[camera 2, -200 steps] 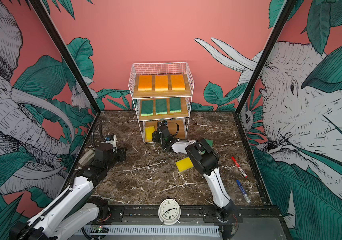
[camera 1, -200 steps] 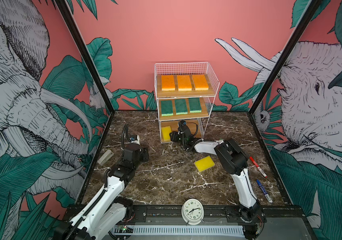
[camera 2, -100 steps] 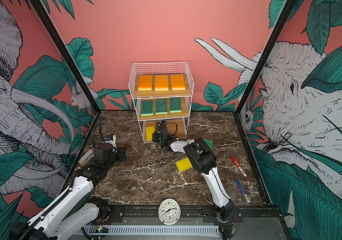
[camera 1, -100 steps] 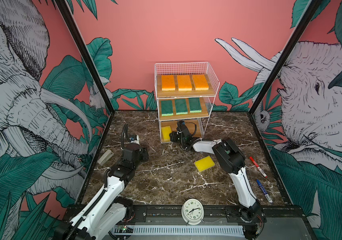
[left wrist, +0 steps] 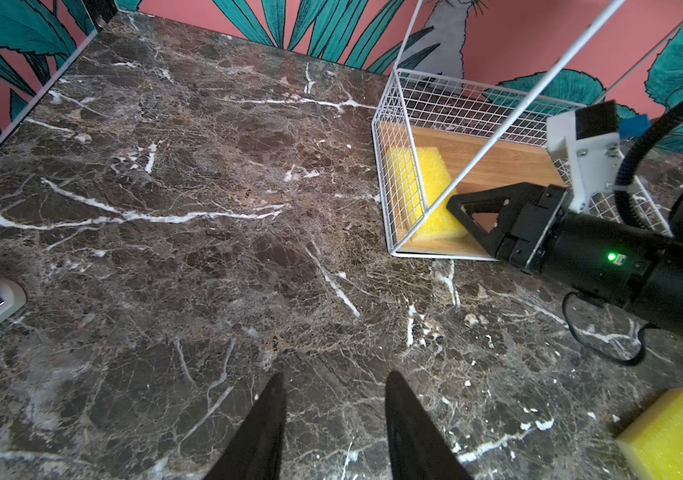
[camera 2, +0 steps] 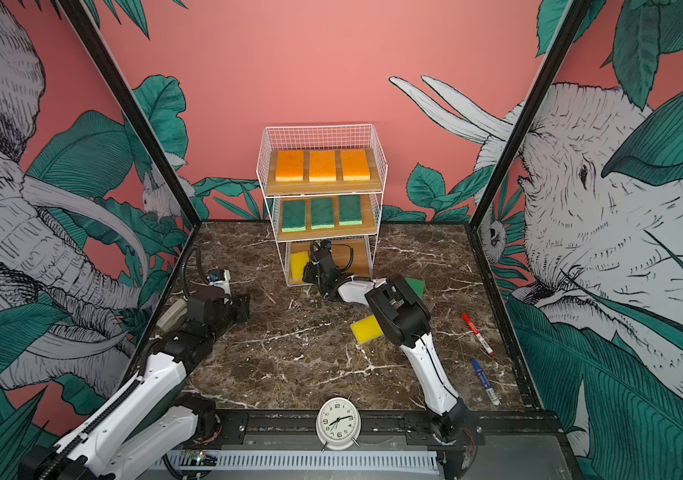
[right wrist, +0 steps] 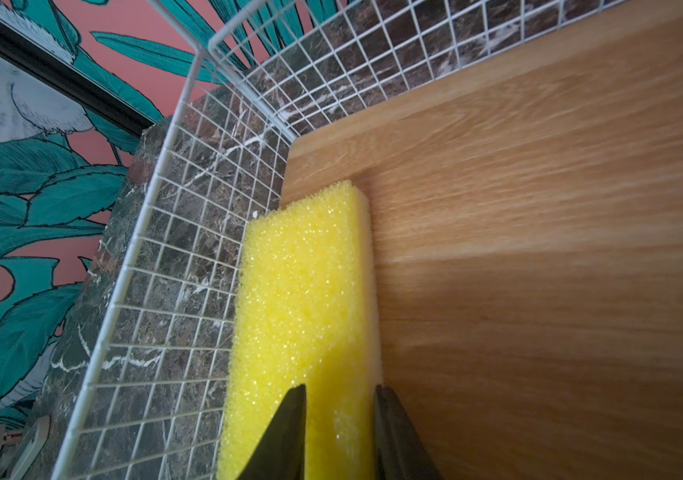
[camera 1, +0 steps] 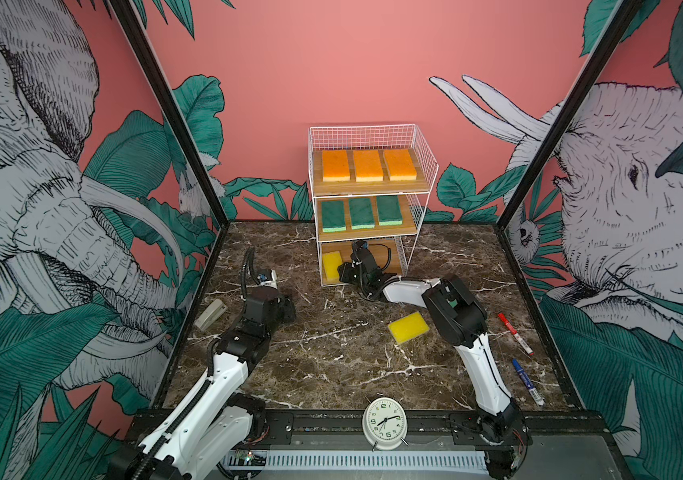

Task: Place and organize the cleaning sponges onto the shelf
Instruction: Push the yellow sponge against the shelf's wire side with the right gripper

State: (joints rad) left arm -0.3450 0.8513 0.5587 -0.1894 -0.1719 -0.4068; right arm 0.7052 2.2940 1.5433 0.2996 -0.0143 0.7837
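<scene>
3 orange sponges (camera 1: 368, 165), 4 green sponges (camera 2: 322, 212), 2 yellow sponges (camera 1: 408, 327).

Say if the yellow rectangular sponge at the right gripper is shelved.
Shelved: the yellow sponge lies flat on the white wire shelf's bottom wooden board, beside its mesh.

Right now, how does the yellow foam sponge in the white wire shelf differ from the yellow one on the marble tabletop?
The shelf sponge lies squared along the bottom tier's mesh wall; the tabletop sponge lies askew outside. The right gripper is at the shelf sponge; nothing touches the tabletop sponge. Same colour, shape.
</scene>
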